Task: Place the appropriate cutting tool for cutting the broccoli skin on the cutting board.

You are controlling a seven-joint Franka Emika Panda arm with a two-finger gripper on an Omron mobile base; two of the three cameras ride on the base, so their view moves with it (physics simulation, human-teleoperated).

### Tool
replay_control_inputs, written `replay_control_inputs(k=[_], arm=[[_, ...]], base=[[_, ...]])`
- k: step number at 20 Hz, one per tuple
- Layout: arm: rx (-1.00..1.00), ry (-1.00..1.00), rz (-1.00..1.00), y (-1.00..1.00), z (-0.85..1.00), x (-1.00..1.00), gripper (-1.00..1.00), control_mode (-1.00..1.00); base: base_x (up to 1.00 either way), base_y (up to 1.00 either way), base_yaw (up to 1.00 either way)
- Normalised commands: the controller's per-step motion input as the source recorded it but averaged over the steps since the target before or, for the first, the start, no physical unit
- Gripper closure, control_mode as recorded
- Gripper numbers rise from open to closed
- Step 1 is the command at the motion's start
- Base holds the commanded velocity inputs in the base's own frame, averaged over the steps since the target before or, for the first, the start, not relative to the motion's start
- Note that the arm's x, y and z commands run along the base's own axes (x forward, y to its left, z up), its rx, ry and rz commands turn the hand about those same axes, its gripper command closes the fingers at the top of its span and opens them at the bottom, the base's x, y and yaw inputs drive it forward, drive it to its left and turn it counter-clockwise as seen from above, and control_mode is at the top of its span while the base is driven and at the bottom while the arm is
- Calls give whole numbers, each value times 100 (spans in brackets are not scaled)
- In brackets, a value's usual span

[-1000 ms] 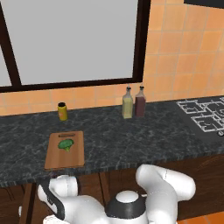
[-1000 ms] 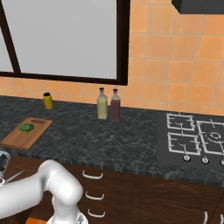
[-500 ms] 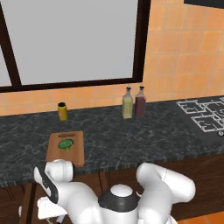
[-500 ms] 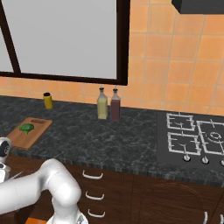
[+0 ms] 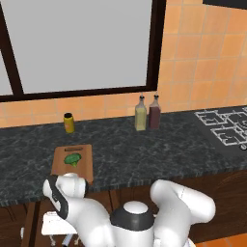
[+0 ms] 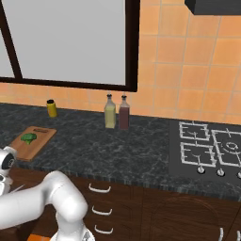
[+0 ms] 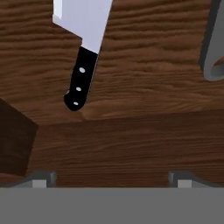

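Observation:
The knife (image 7: pixel 82 65) lies on a dark wooden surface right ahead of my hand, its silver blade running off the top edge and its black riveted handle pointing back toward me. My gripper (image 7: pixel 111 179) is open, and its fingertips (image 7: pixel 41 177) stand wide apart short of the handle, holding nothing. On the counter the light brown cutting board (image 5: pixel 83 165) carries the small green broccoli (image 5: pixel 72 159), also visible as board (image 6: pixel 40 139) and broccoli (image 6: pixel 29 138). My arm bends down below the counter's front edge, just in front of the board.
A grey peeler (image 7: pixel 213 48) lies to the right of the knife. A yellow jar (image 5: pixel 69 122) and two bottles (image 5: pixel 140 113) stand by the back wall. The stove (image 6: pixel 212 148) is far right. Drawer handles (image 6: pixel 99 188) line the cabinet front.
My forearm has swung a little left and upward at the cabinet front. The board and broccoli have stayed put.

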Motion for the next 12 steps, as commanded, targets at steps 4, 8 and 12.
replay_control_inputs(k=[4,8,12], arm=[[-12,-14,-22,3,-10,6,-100,-100],[-17,-16,-11,8,-10,7,-100,-100],[-13,-8,-2,21,-8,19,-100,-100]], base=[[0,0,0],[0,0,0],[0,0,0]])
